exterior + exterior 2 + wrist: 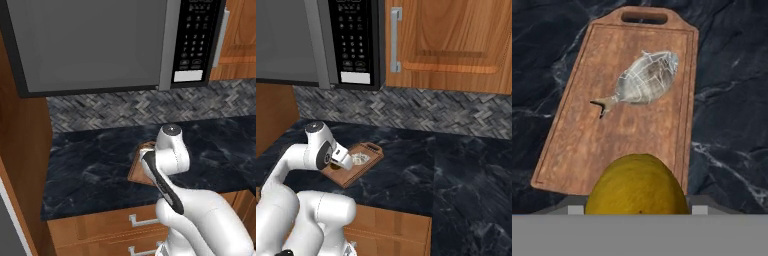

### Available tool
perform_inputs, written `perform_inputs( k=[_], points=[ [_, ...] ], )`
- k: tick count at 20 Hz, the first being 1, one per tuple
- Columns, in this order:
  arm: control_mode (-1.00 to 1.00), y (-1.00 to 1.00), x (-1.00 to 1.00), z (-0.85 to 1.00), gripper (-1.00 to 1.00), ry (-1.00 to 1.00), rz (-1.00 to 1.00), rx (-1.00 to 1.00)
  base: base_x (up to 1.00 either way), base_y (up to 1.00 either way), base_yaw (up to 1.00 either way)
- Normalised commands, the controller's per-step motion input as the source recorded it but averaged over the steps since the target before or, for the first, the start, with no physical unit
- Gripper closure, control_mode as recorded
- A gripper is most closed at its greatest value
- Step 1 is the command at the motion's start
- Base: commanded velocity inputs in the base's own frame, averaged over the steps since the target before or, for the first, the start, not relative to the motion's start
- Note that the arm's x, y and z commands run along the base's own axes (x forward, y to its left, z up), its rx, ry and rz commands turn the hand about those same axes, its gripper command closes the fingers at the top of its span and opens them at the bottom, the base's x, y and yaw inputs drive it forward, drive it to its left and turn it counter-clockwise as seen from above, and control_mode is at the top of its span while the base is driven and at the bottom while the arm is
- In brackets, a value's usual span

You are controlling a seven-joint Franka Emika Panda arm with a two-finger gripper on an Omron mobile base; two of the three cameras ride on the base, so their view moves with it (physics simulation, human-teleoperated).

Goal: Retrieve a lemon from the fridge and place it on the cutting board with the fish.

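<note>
The claw holds the lemon point(637, 185) above the cutting board point(577, 150) (the fish point(644, 77) lies there) on the dark desk point(732, 100).

Two cameras sit behind the arm, high up, looking forward and down at a dark counter point(90, 170). The left one sees the arm rising at its lower right, the right one at its lower left. Both take in the microwave point(100, 45), the tiled backsplash point(431, 112) and the cutting board point(363, 162), seen from opposite sides. A third camera on the hand looks almost straight down, close above the board point(627, 135), with the lemon point(637, 185) nearest the lens.
</note>
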Motion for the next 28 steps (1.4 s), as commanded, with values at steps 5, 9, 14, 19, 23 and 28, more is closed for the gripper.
perform_inputs(
  k=[5,9,14,19,23,28],
  points=[
    [-1.00,0.09,0.23,-0.25,1.00,0.01,0.00,0.00,0.00,0.00,0.00],
    [-1.00,0.07,0.22,-0.43,1.00,0.05,0.00,0.00,0.00,0.00,0.00],
    [-1.00,0.01,0.23,-0.44,1.00,0.04,0.00,0.00,0.00,0.00,0.00],
    [-1.00,0.00,0.26,-0.23,1.00,0.00,0.00,0.00,0.00,0.00,0.00],
    [-1.00,0.00,0.17,-0.24,1.00,0.00,0.00,0.00,0.00,0.00,0.00],
    [-1.00,0.00,0.14,-0.29,1.00,0.00,0.00,0.00,0.00,0.00,0.00]
  ],
)
